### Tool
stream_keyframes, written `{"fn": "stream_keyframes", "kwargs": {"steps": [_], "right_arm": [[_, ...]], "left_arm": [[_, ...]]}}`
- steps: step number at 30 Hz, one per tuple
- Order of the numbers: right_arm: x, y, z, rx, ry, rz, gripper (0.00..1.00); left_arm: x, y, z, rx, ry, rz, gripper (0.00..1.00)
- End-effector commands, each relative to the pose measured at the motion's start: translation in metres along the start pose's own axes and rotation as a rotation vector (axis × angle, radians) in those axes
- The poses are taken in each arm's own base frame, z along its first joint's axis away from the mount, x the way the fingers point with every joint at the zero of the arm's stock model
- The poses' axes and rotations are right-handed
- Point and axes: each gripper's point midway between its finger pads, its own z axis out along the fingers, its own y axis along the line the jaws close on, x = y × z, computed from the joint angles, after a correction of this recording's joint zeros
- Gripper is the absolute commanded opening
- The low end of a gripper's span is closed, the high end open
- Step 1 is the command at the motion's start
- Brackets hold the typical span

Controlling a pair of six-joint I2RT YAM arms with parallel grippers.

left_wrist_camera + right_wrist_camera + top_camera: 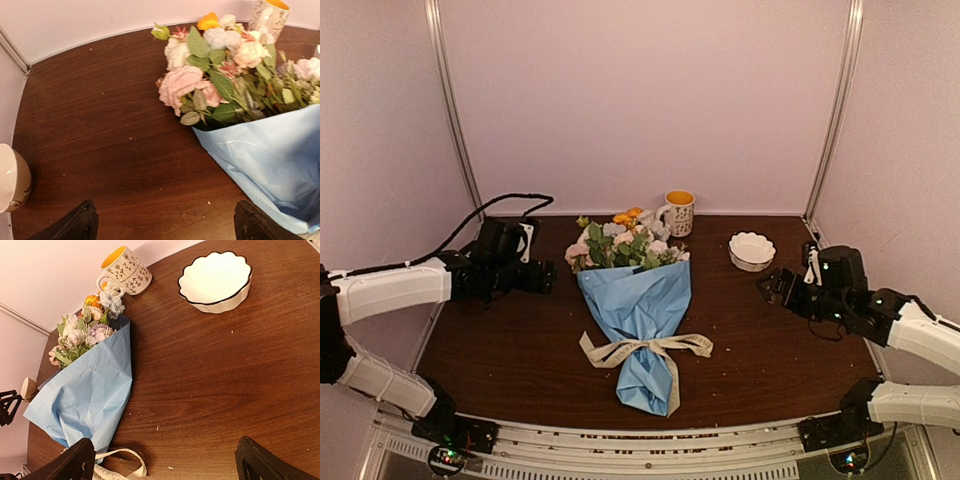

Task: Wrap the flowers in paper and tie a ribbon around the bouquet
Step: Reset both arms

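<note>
Top external view: bouquet (638, 300) wrapped and tied, lying in the middle of the worktop (500, 340).
The ribbon (650, 348) cinches the paper (646, 385) toward the front edge. The left tool (544, 277) and right tool (768, 287) gape wide and empty by the side edges. The job looks finished, so any retreat should lift well clear of the ribbon.

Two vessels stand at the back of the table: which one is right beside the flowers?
The mug, yellow inside and with a handle, sits right by the flowers; the scalloped bowl stands apart, further to the right.
</note>
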Motion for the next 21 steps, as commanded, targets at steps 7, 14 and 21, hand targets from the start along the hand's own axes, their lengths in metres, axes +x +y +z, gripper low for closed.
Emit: {"fn": "stream_keyframes", "kwargs": {"steps": [7,14,21], "right_arm": [[-0.022,-0.038,-0.016,0.185,-0.123,-0.056,1.0],[-0.019,-0.046,-0.022,0.187,-0.139,-0.085,1.0],[-0.03,-0.039,-0.031,0.11,-0.25,-0.084,1.0]], "left_arm": [[-0.013,0.112,0.017,-0.371,-0.041,-0.202,0.98],[-0.003,0.159,-0.004,-0.515,-0.065,-0.191,0.98],[0.001,0.165,-0.017,-0.533,-0.08,-0.201,0.98]]}}
